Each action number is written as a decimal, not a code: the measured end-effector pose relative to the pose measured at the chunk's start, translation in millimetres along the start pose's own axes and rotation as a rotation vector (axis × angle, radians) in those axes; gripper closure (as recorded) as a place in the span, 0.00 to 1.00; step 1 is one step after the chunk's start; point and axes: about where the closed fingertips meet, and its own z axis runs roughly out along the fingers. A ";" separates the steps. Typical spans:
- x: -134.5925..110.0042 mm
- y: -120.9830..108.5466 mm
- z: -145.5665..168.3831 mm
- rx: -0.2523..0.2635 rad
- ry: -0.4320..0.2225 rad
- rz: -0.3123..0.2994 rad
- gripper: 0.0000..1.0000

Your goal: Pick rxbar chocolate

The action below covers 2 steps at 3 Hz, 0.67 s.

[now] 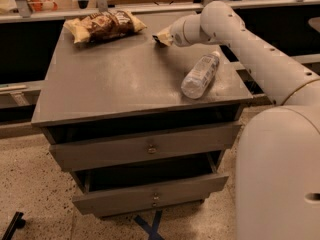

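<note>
My gripper (162, 36) is at the back of the grey table top (115, 79), right of its middle, at the end of my white arm (235, 34) that reaches in from the right. It hangs low over the table surface. Part of the black-wrapped rxbar chocolate shows at the fingertips; the spot under and behind the gripper is hidden by it. A clear plastic bottle (201, 75) lies on its side near the table's right edge, in front of the gripper and under the arm.
A yellow-brown chip bag (104, 24) lies at the table's back left corner. The table has two drawers, the lower drawer (150, 196) pulled partly out. A rail (125, 9) runs behind the table. My white base (280, 174) fills the lower right.
</note>
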 end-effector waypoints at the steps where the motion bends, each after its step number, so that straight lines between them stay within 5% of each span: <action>1: -3.4 0.1 -4.4 -0.020 0.028 -0.080 1.00; 2: -11.1 -4.0 -12.1 -0.030 0.023 -0.121 1.00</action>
